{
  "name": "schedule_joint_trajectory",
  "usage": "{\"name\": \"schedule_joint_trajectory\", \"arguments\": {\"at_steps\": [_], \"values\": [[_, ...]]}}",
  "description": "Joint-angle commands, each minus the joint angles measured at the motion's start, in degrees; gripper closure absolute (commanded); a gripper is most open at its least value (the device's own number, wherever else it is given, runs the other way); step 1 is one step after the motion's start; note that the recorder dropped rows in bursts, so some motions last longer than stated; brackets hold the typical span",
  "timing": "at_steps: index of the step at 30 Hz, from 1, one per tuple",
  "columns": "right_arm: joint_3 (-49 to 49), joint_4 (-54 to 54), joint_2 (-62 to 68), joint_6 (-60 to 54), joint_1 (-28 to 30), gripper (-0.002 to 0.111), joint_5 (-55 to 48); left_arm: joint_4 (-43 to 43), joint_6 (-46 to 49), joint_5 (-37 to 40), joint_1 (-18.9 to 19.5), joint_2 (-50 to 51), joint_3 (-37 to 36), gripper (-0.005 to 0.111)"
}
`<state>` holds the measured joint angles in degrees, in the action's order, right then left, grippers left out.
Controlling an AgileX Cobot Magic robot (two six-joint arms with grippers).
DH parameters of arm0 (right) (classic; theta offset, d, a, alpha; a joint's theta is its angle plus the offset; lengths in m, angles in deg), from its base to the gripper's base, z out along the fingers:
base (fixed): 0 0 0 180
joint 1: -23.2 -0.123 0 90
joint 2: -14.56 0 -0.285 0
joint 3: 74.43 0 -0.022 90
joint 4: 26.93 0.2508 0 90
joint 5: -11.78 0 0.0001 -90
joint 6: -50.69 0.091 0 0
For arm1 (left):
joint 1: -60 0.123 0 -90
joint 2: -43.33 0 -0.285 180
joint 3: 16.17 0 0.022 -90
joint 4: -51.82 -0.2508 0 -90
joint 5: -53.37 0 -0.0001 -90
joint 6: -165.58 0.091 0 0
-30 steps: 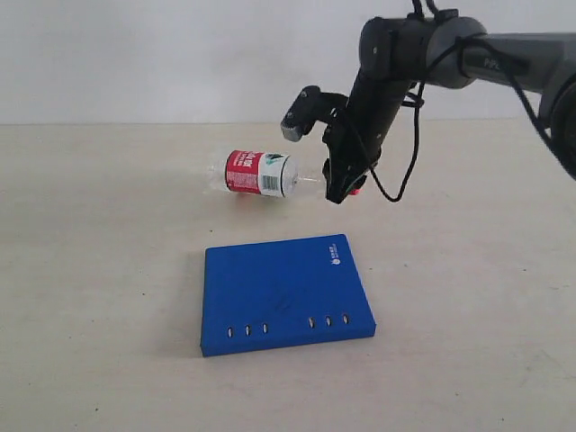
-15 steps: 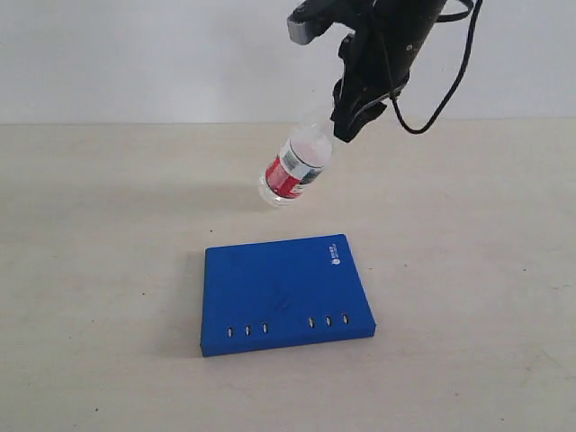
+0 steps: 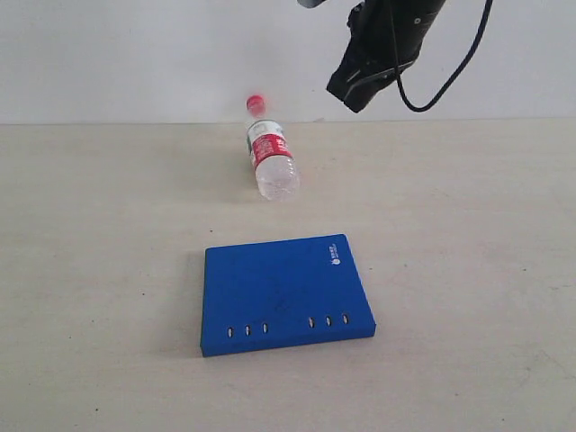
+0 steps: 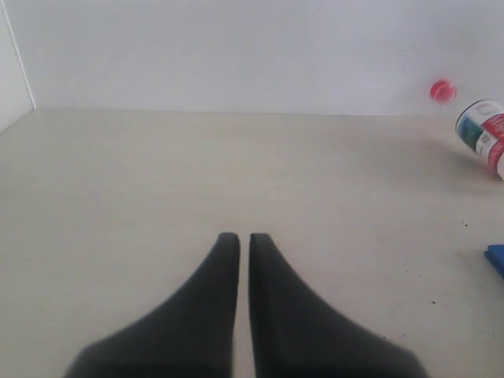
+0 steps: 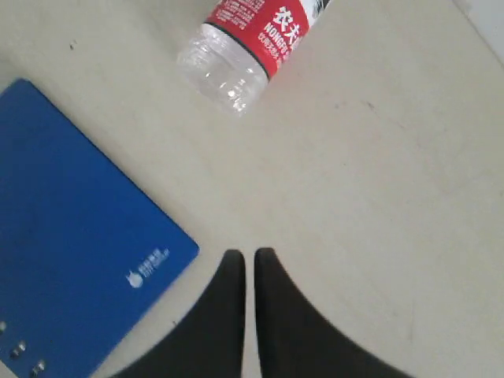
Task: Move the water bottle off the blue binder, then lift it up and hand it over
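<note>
We see clear water bottle (image 3: 272, 171), red cap (image 3: 256, 102), red-and-white label (image 3: 265, 144), bright blue binder (image 3: 283, 292), white logo (image 3: 335, 259), below our black right gripper (image 5: 249, 256), pale beige table (image 3: 468, 270).

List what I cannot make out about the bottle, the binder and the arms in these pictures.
Right wrist view: the bottle has its cap cut off by the edge.
Left wrist view: the edge leaves only a corner of the binder.
Exterior view: the logo on the binder is too small to read; the top edge cuts off the right arm.
</note>
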<state>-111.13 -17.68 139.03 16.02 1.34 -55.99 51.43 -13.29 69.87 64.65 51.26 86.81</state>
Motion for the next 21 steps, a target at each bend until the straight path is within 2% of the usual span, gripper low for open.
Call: {"name": "schedule_joint_trajectory", "arguments": {"at_steps": [1, 3, 5, 7, 18, 21], "values": [[1.35, 10.32, 0.05, 0.24, 0.13, 0.093, 6.87, 0.39, 0.26, -0.18, -0.21, -0.15, -0.20, 0.102], [2.00, 13.73, 0.89, 1.04, 0.03, 0.067, 11.34, 0.39, 0.26, -0.18, -0.21, -0.15, -0.20, 0.102], [2.01, 14.79, 3.15, 6.66, 0.03, 0.036, 15.43, 0.39, 0.26, -0.18, -0.21, -0.15, -0.20, 0.102], [2.01, 14.48, 6.26, 13.57, -0.08, 0.023, 19.64, 0.39, 0.26, -0.18, -0.21, -0.15, -0.20, 0.102], [1.77, 14.00, 18.76, 19.27, -3.79, 0.026, 41.22, 0.39, 0.26, -0.18, -0.21, -0.15, -0.20, 0.102], [-0.55, 13.61, 20.77, 19.27, -5.11, 0.026, 41.18, 0.39, 0.26, -0.18, -0.21, -0.15, -0.20, 0.102]]}}
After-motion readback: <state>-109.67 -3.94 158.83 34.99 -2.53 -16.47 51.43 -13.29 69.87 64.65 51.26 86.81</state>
